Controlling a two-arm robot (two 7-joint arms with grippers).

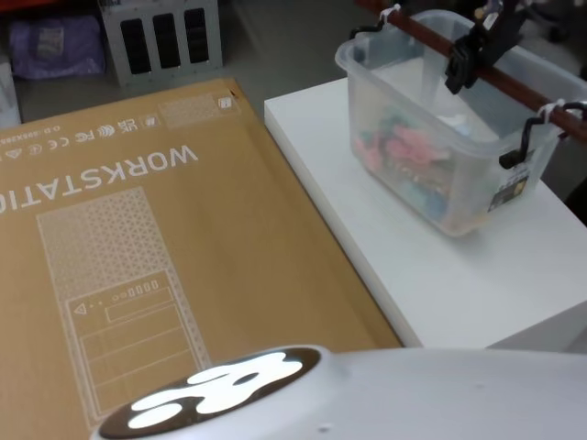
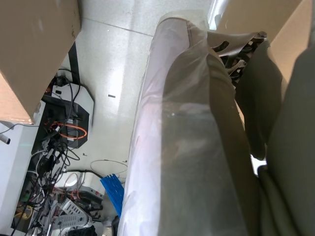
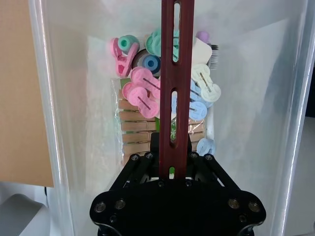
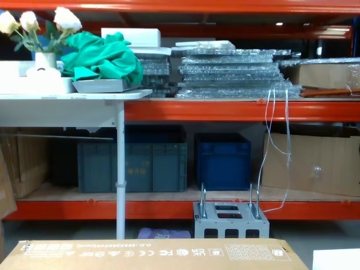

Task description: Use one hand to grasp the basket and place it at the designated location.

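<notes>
The right gripper (image 1: 479,48) squeezes the basket's (image 1: 431,156) wooden handle (image 3: 175,88) (right wrist view shows colorful clips (image 3: 142,93) inside); left gripper's jaws: cannot tell.

I see the basket (image 1: 431,156), a translucent whitish plastic tub with a rounded rim, standing upright on the white table (image 1: 459,275), toward its far edge and nearer its right side than its left corner. Its long dark red-brown slotted bar handle (image 1: 477,69) runs across the open top, tied at each end with a white zip tie to a black hook on the rim. Inside I make out pink, blue, mint and wooden clothes pegs (image 3: 147,98) heaped on the bottom.
</notes>
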